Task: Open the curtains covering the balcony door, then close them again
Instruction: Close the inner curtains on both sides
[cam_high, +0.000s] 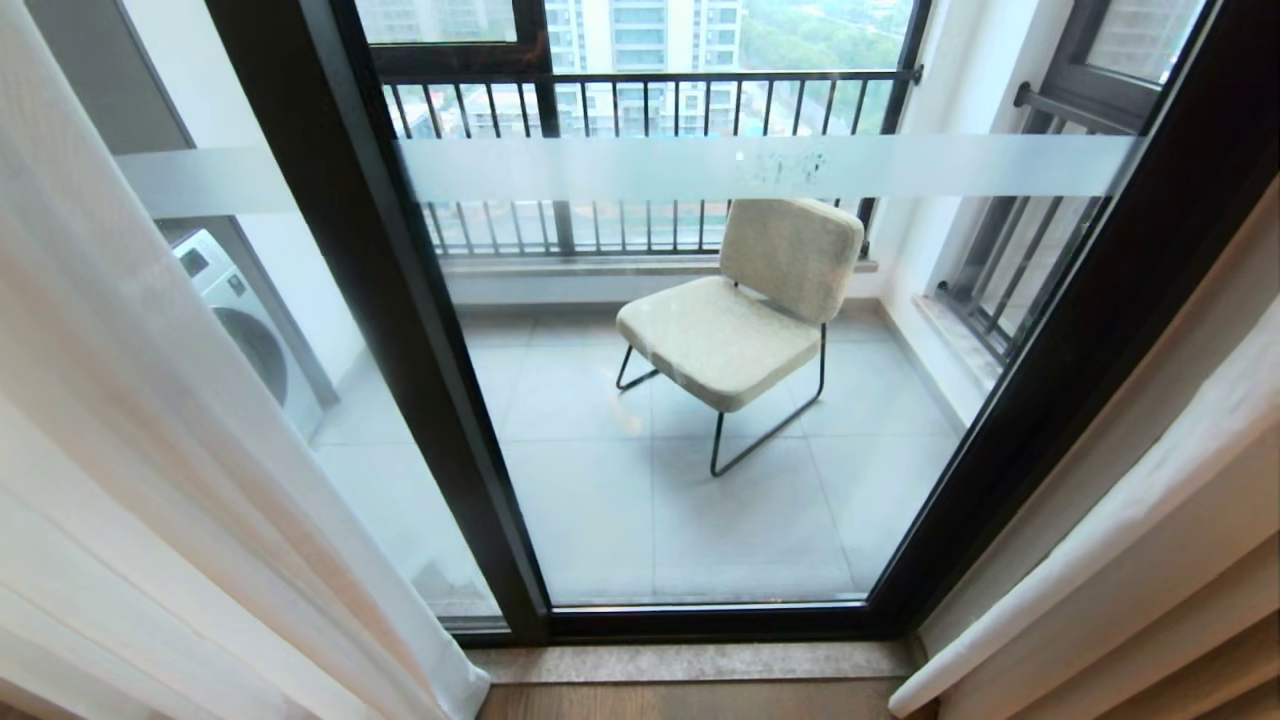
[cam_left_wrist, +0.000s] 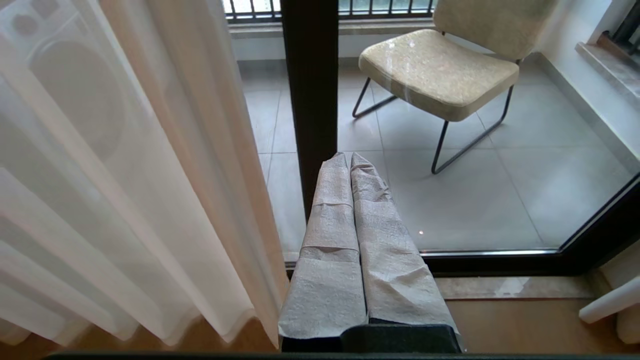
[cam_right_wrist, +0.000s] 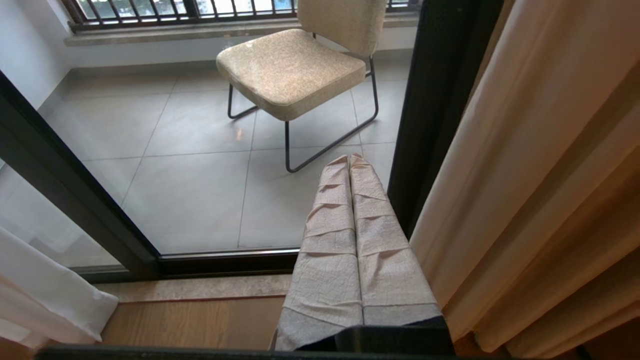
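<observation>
- Head view: the balcony door (cam_high: 690, 400) is in the middle and you can see right through its glass. The white sheer curtain (cam_high: 150, 450) hangs off to the left. The thick beige curtain (cam_high: 1130, 520) hangs off to the right. They are pulled apart, so the door is not covered now.
- Out on the balcony sits a cream chair (cam_high: 745, 320), with the dark railing (cam_high: 640, 150) behind it. A washing machine (cam_high: 250, 330) shows through the left glass. No arm shows here, I think because both arms hang low.
- Left wrist view: the left end effector (cam_left_wrist: 348, 157) has its two wrapped fingers pressed together and holds nothing. It points toward the dark door frame (cam_left_wrist: 310, 100). The white sheer curtain (cam_left_wrist: 125, 175) is just beside it but not touching, as far as I can tell. That is handy, because this arm is the closer one to pull that curtain.
- Right wrist view: the right end effector (cam_right_wrist: 350, 159) also has its fingers together and holds nothing. The thick beige curtain (cam_right_wrist: 530, 175) hangs just beside it, so this arm is near the cloth on its own side.
- My guess: the curtains look open, so closing them is what is left.
</observation>
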